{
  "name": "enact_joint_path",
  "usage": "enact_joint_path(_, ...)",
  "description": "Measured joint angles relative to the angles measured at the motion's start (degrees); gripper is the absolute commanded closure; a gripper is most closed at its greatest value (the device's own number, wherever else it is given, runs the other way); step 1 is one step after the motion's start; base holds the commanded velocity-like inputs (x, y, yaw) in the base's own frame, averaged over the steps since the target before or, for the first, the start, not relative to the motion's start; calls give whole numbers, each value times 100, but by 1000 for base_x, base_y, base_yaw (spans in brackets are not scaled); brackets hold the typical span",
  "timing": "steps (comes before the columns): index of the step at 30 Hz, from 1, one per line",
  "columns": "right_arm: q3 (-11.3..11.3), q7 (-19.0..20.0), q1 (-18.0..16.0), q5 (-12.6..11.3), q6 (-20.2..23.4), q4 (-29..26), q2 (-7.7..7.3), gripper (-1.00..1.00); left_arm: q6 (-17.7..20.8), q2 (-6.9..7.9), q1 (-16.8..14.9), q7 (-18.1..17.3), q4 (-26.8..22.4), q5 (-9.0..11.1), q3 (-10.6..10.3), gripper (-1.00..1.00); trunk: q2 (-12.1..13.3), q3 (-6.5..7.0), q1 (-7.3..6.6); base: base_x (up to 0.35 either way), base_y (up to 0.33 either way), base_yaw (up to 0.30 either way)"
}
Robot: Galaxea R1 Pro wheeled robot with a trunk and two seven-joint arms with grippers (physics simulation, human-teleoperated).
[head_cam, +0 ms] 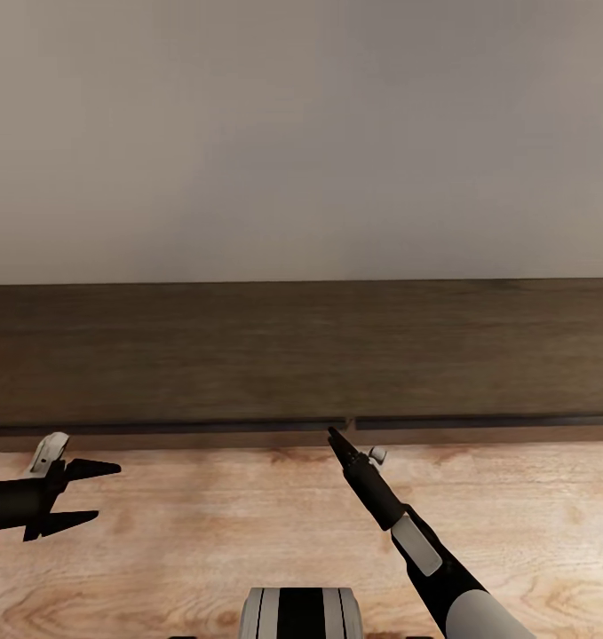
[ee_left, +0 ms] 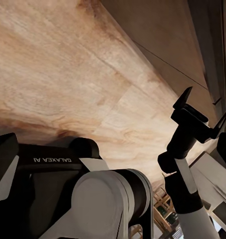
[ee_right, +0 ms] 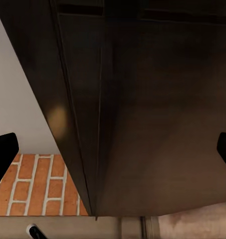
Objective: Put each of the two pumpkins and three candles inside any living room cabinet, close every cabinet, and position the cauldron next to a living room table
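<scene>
Cabinet drawer fronts: stiff, heavy-sliding, best hooked at top lip near centre seam. Right gripper there, spread unclear; left gripper fingers apart, empty.

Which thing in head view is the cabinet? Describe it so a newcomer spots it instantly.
Start at the plain pale wall across the top of the head view. Directly below it a long, low dark-brown wooden unit spans the full width: that is the cabinet. Unlike the light, knotty wood floor in front, it is dark, with a vertical seam in its front edge near the right claw.
</scene>
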Motion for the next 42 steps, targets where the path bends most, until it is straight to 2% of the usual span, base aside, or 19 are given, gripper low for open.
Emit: enact_joint_path(42, 0, 0, 0, 9, 17, -8, -9, -100, -1, 0, 0, 0, -8, -1, -6, -100, 0, 0, 0, 15, 19, 0)
